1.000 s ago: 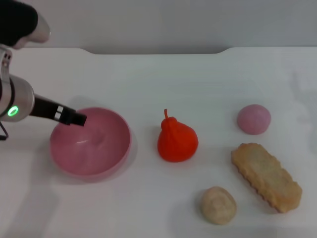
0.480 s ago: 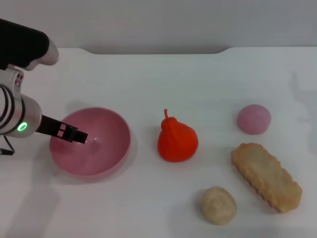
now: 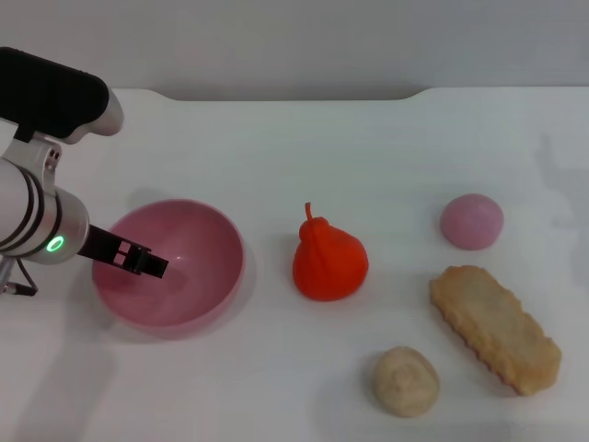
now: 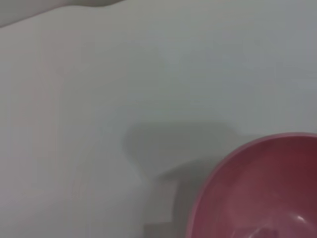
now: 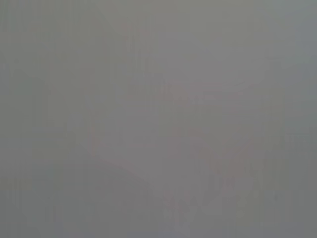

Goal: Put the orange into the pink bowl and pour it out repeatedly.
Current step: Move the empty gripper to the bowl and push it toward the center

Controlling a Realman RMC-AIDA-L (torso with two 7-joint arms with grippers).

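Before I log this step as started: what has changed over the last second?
The left gripper moved down over the pink bowl's left side, its fingertips now over the near-left of the bowl's inside. It took hold of nothing. The bowl, the orange on the table to its right, the pale pink ball, the beige lump and the biscuit stayed put.
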